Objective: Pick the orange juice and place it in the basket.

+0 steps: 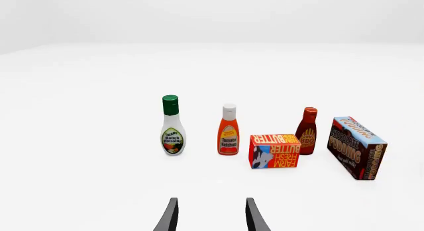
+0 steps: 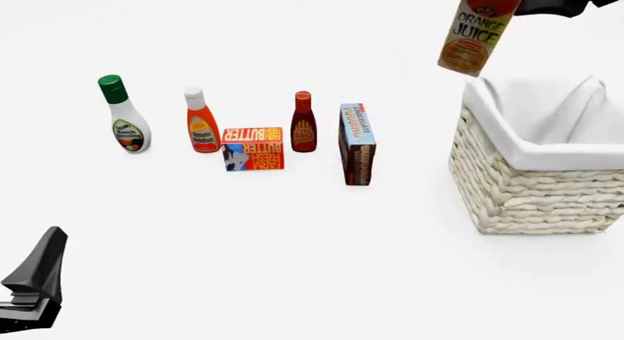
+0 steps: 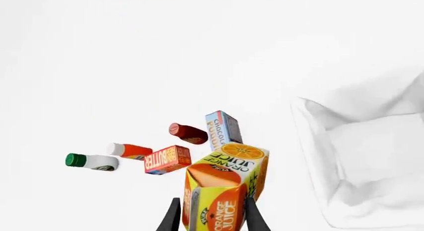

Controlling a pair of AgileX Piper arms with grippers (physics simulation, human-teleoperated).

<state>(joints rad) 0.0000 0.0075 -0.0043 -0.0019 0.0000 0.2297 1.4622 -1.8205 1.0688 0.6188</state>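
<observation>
Holding the orange juice clear of the table, the right gripper has its fingers closed against the carton's two sides near its top. The carton hangs slightly tilted in the air above the table's far right part, just beside and above the far left corner of the basket, not inside it. The basket stands at the right edge of the table. The left gripper hovers over the near left part, fingers parted and holding nothing. Standing in a row toward the far side are a ranch dressing bottle, a ketchup bottle, a butter box, a BBQ sauce bottle and a chocolate pudding box.
</observation>
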